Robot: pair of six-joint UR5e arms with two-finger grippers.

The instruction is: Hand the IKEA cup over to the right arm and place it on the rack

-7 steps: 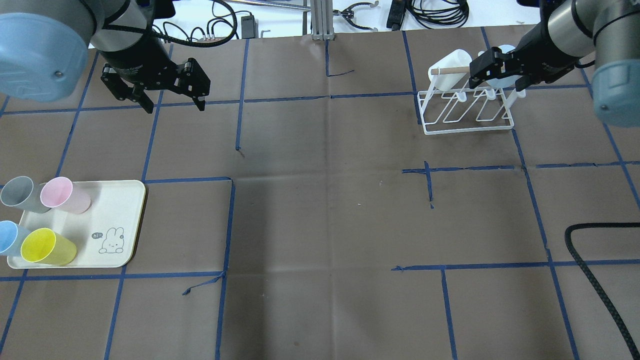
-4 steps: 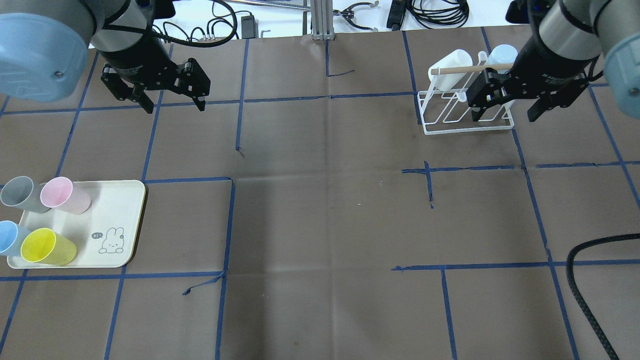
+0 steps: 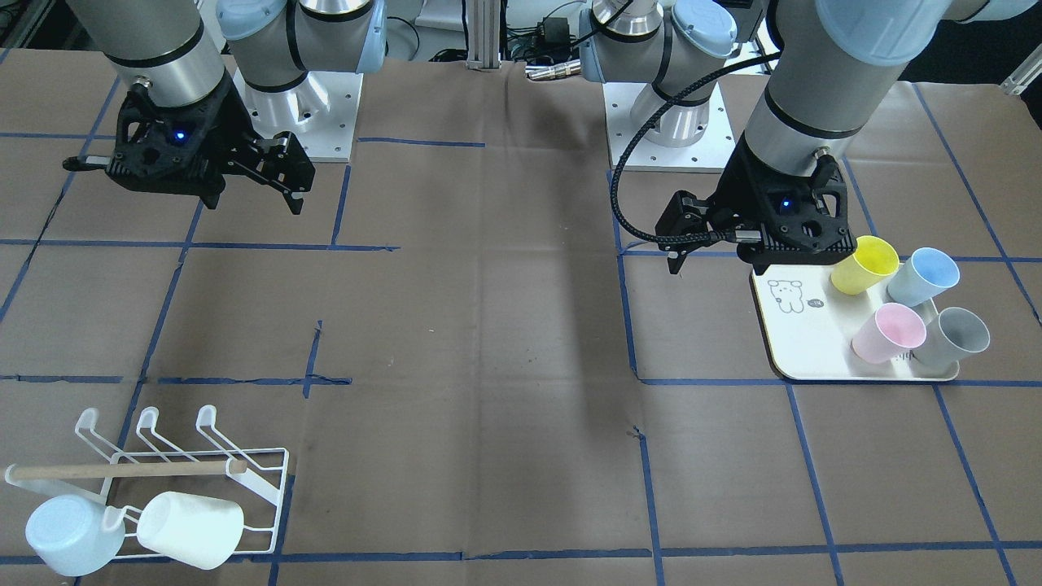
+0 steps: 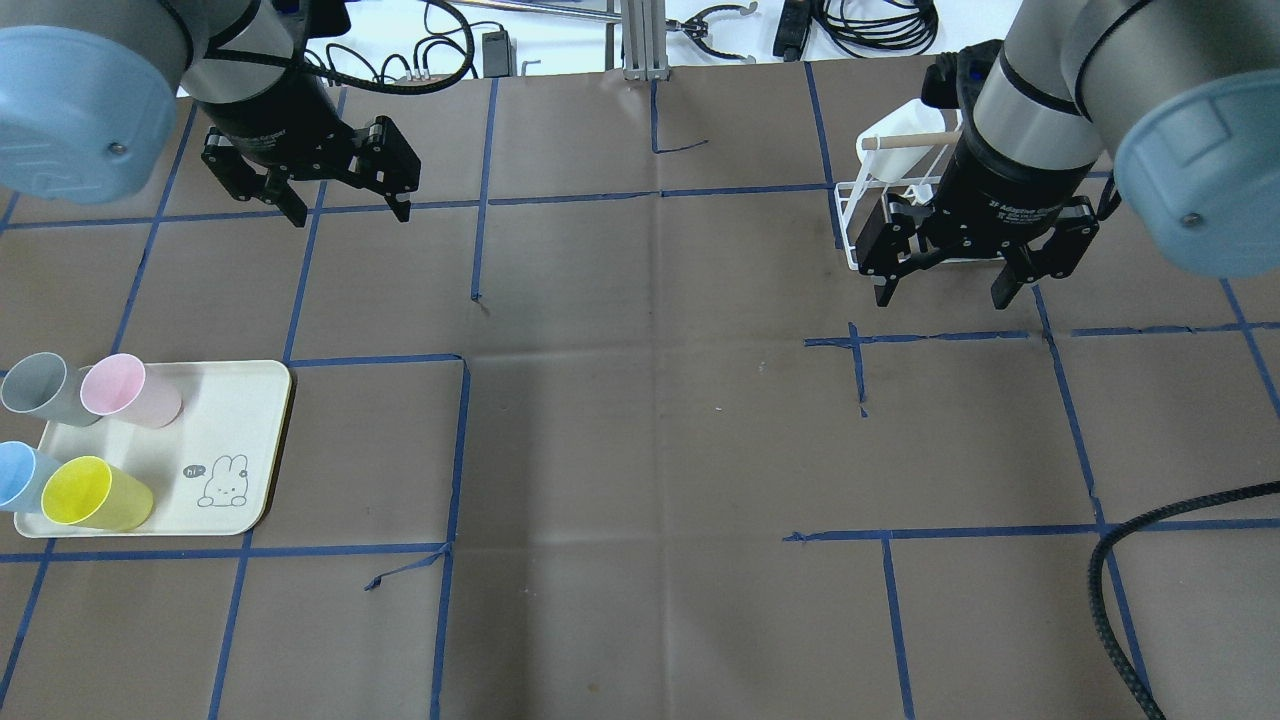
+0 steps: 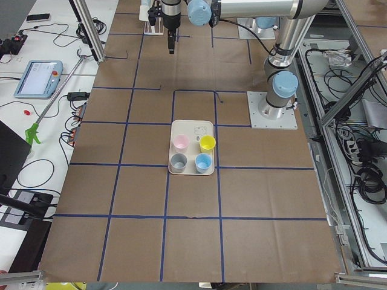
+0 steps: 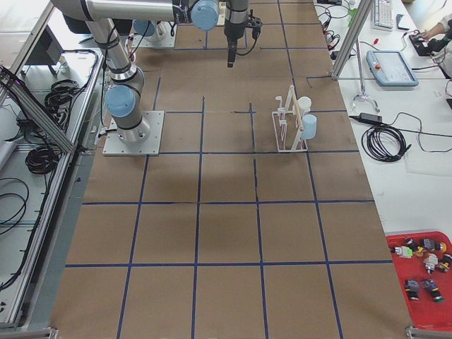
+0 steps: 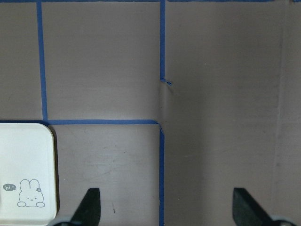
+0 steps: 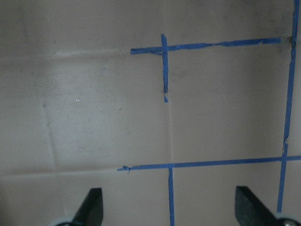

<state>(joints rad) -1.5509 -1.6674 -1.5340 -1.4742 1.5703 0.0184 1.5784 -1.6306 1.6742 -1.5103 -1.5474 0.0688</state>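
Observation:
The white wire rack (image 3: 244, 480) stands at the table's far right and holds a white cup (image 3: 191, 529) and a light-blue cup (image 3: 69, 533) on its prongs. In the overhead view my right arm covers most of the rack (image 4: 848, 215); the white cup (image 4: 890, 135) shows, the light-blue one is hidden. My right gripper (image 4: 941, 298) is open and empty, above the table just on the near side of the rack. My left gripper (image 4: 345, 205) is open and empty at the far left, beyond the tray. Both wrist views show spread fingers over bare paper.
A cream tray (image 4: 230, 420) with a rabbit print sits at the left and holds grey (image 4: 35, 385), pink (image 4: 125, 390), blue (image 4: 20, 475) and yellow (image 4: 90, 492) cups. A braided black cable (image 4: 1125, 560) loops over the near right of the table.
My right gripper has drawn back from the light-blue cup on the rack toward the near side and turned. The cup stays on the rack. The left arm has not moved.

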